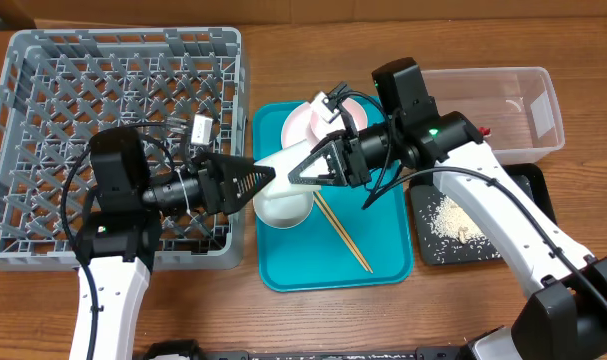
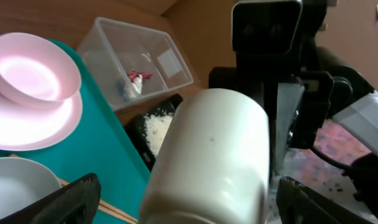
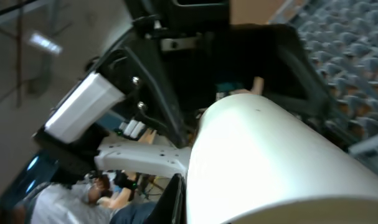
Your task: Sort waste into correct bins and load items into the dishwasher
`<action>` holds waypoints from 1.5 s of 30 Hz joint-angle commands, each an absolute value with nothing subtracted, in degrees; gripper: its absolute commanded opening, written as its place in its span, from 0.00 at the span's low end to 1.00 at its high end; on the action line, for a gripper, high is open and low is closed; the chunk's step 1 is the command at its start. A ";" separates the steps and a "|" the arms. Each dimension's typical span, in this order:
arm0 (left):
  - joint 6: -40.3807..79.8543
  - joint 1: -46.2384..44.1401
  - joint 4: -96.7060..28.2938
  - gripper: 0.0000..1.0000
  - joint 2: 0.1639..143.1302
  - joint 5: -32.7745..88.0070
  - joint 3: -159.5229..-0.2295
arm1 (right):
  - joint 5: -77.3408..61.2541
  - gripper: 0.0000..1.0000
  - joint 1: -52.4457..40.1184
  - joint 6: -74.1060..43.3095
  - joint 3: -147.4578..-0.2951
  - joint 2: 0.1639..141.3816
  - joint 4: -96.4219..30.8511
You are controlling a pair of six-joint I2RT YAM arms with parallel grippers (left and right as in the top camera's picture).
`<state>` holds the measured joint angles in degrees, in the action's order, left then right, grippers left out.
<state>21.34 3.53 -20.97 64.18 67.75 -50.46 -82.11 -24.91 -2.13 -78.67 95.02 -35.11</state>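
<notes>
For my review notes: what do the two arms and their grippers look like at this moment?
The left arm and right arm have smooth white link shells, blocky black joint housings and loose black cables. The left gripper and right gripper have black triangular ribbed fingers. A green light glows on the right arm.

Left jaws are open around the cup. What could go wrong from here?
1. Only the right gripper pinches the cup; a slip would drop it onto the bowl below.
2. The open left gripper flanks the cup, so pulling back askew could knock it loose.
</notes>
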 commanded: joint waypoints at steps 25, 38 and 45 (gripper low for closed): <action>27.51 -4.97 -13.21 0.84 63.64 71.05 -51.92 | -88.55 0.04 -28.12 -9.23 -79.15 93.86 -22.72; 27.51 -4.97 -13.21 0.35 63.64 71.05 -51.92 | -86.98 0.04 -28.12 -9.26 -79.15 93.86 -22.50; 26.92 -4.89 -13.69 0.10 63.64 66.61 -51.92 | -86.00 0.05 -27.81 -9.28 -79.15 93.86 -22.37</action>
<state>28.16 -1.32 -13.06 63.86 70.74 -51.13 -88.07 -25.47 -9.21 -78.61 94.91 -23.53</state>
